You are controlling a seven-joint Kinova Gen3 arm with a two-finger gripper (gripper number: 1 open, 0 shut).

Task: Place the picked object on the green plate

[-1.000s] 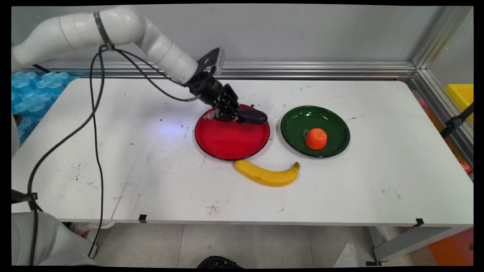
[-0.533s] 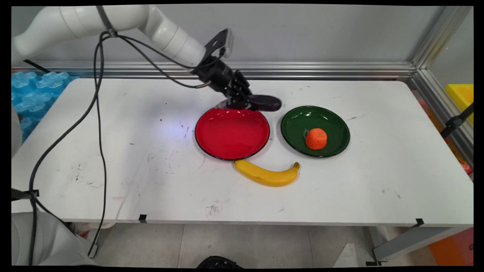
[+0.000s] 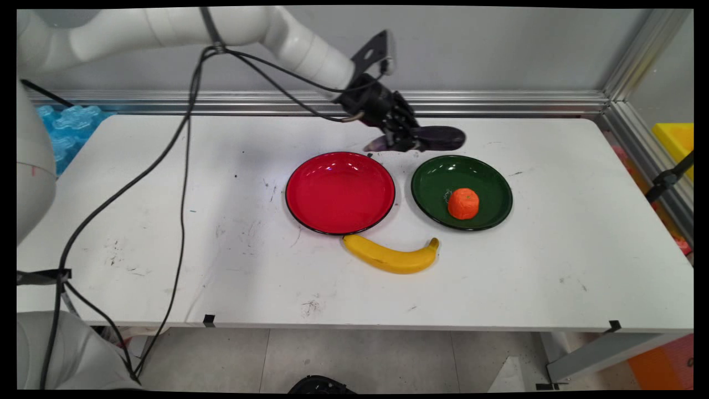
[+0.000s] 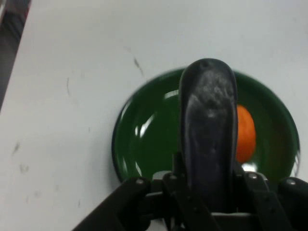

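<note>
So the gripper (image 3: 407, 141) is clamped on a dark purple eggplant (image 3: 437, 138), holding it in the air over the table's (image 3: 166, 221) far edge by the green plate (image 3: 487, 177) with the orange (image 3: 463, 203), while the red plate (image 3: 339, 193) sits left of the green one and the banana (image 3: 390, 255) lies nearer the near edge.

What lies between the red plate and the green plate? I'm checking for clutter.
Nothing: in the main view only a bare strip of white table separates the round red plate from the round green plate.
</note>
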